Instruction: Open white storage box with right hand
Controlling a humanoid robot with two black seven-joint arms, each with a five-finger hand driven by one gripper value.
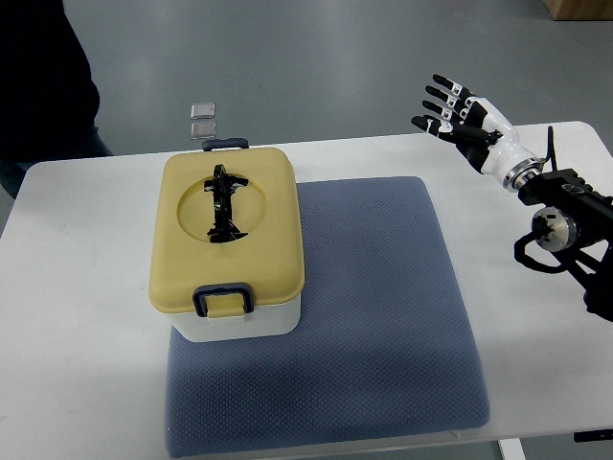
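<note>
A white storage box [235, 321] with a yellow lid [226, 230] stands on the left part of a blue-grey mat [374, 316]. The lid is on, with a black handle [225, 203] on top and dark latches at the front [223, 300] and back [225, 144]. My right hand [450, 107] is raised at the upper right, well to the right of the box, its fingers spread and holding nothing. Its arm [560, 211] comes in from the right edge.
The mat lies on a white table [77, 287]. A person in dark clothing [43, 86] stands at the upper left beyond the table. Two small clear squares [202, 118] lie on the floor behind the box.
</note>
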